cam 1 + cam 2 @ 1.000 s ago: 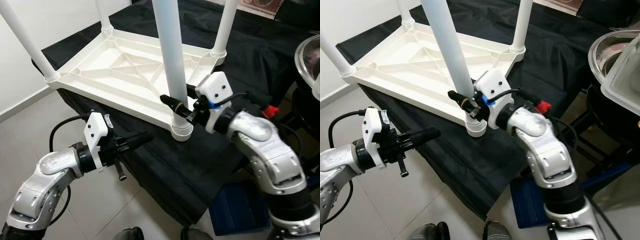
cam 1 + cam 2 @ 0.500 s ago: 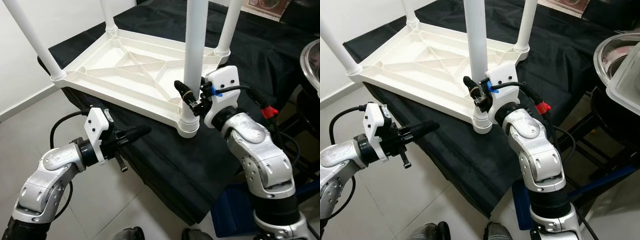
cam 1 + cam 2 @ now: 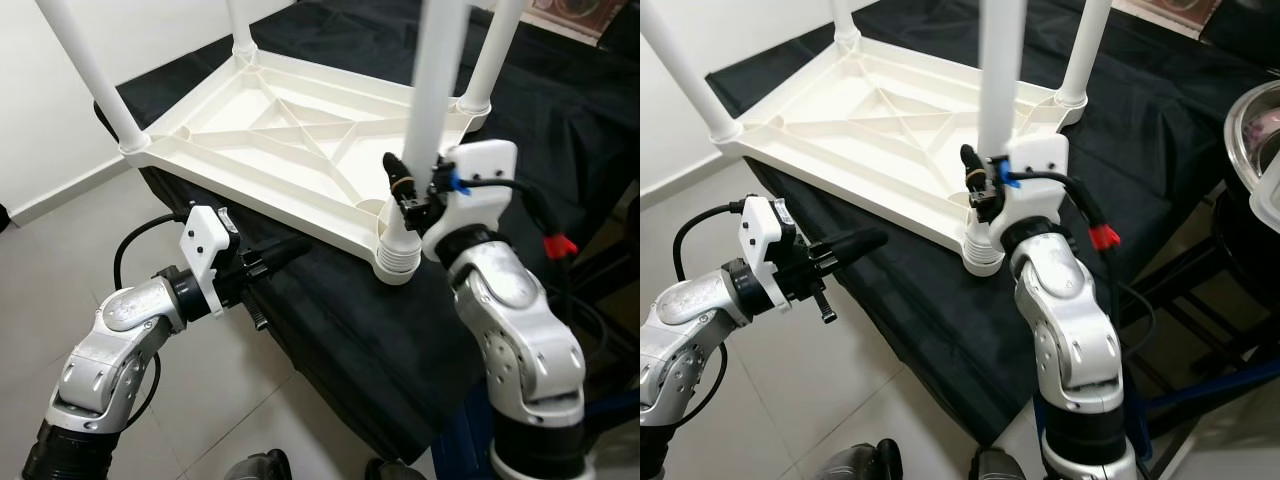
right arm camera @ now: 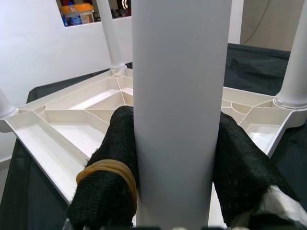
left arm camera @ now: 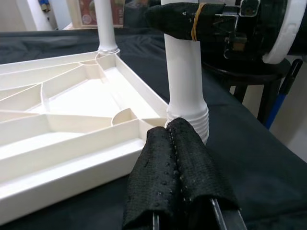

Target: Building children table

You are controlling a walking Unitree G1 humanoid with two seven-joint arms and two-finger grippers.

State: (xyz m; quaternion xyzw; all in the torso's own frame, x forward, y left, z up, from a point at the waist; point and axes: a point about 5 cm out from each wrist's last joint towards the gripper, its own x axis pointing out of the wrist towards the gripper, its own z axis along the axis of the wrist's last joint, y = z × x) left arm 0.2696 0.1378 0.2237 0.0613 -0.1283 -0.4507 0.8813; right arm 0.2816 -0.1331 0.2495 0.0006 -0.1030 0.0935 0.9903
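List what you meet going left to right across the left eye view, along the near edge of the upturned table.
left claw → near corner leg in its socket, held by the right claw → red connector on the right arm's cable.

Soft, even room light is falling everywhere, casting faint shadows; head views are looking sharp, while the nearest fingertips (image 5: 178, 182) are blurring slightly.
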